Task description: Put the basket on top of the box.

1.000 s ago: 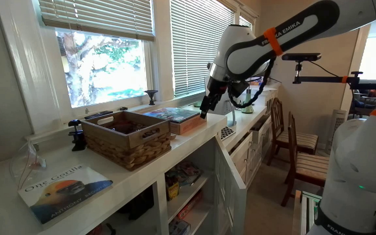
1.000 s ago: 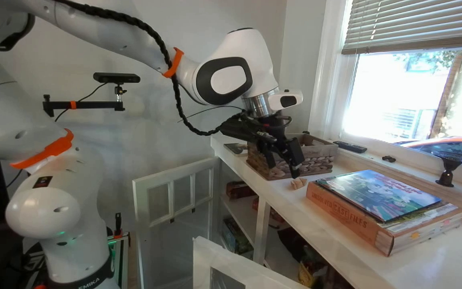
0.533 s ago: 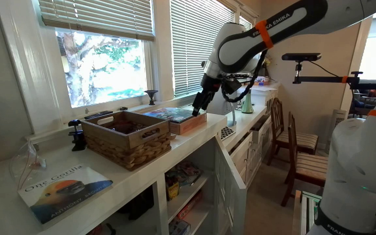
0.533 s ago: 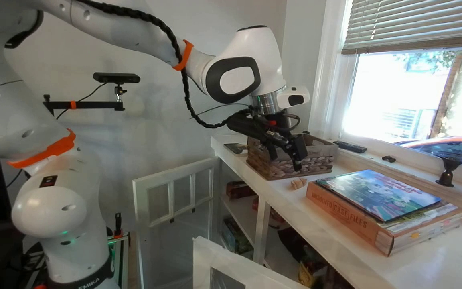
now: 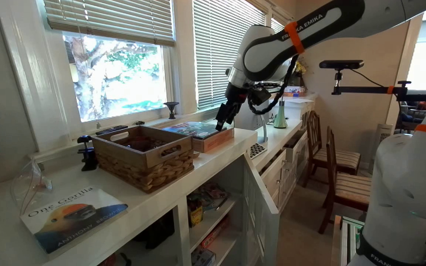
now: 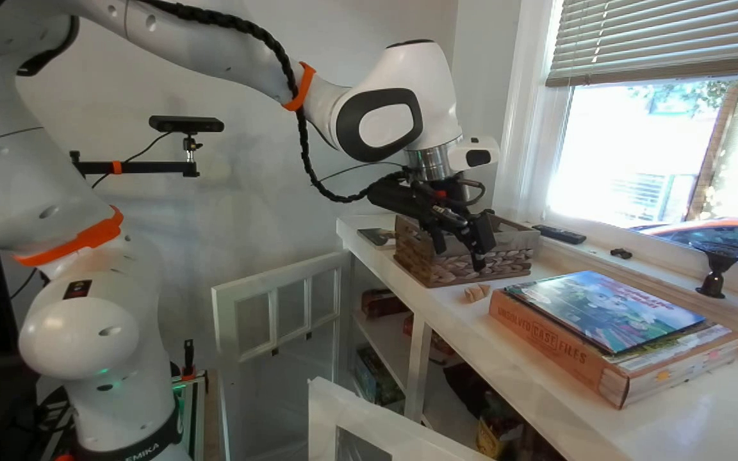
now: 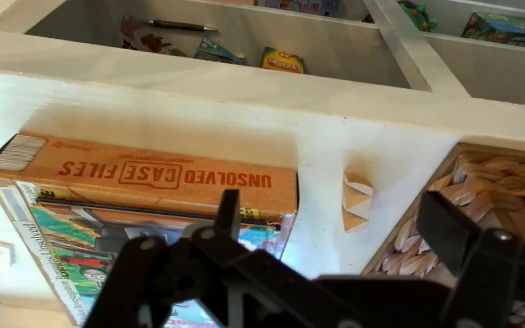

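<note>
The brown woven basket (image 5: 144, 173) stands upright on the counter and holds dark reddish items; it also shows in an exterior view (image 6: 513, 259) and at the right of the wrist view (image 7: 476, 182). The flat box (image 6: 555, 346) with orange-brown "Unsolved Case Files" sides lies beside it, with a thin blue picture cover on top; it fills the left of the wrist view (image 7: 167, 175). My gripper (image 6: 460, 253) is open and empty, above the gap between them. In the wrist view its fingers (image 7: 335, 205) overlap the box's corner and the basket's side.
A small zigzag wooden piece (image 7: 357, 205) lies between box and basket. The "One Gorilla" book (image 5: 74, 218) and a black clamp (image 5: 87, 153) are beyond the basket. A remote (image 6: 559, 234) and a black stand (image 6: 715, 272) line the window side. Cabinet doors (image 6: 286, 282) hang open below.
My gripper has moved toward the window side and slightly up, slowing over the last half second. It stays open. The basket and the box have not moved.
</note>
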### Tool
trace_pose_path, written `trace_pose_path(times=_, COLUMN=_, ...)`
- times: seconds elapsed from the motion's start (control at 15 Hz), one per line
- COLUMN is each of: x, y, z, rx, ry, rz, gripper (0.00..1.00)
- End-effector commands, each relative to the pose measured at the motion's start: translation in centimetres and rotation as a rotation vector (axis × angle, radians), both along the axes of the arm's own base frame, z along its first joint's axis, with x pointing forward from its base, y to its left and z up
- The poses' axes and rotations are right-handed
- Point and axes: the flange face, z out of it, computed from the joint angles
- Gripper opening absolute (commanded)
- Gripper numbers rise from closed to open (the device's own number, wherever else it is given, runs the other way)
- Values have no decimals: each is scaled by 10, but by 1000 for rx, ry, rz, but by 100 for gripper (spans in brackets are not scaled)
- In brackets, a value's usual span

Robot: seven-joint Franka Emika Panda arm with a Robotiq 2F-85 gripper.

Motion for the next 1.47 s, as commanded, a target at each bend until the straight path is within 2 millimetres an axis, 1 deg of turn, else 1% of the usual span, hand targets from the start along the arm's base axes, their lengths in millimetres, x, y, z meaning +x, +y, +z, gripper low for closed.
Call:
trace_pose_path(times=0.0, x=4, y=-3, z=1, rx=54, ry=6, rz=-63, gripper=100)
trace_pose_path(times=0.2, x=15, y=-6, z=10, rx=133, ry=-3, rz=-190, gripper=100)
trace_pose_path(times=0.4, x=26, y=-2, z=17, rx=172, ry=-5, rz=-231, gripper=100)
trace_pose_path(times=0.8, x=50, y=12, z=20, rx=176, ry=121, rz=-178, gripper=100)
trace_pose_path(times=1.13, x=74, y=23, z=26, rx=155, ry=137, rz=-133, gripper=100)
trace_pose_path(times=1.4, x=92, y=37, z=15, rx=137, ry=133, rz=-88, gripper=100)
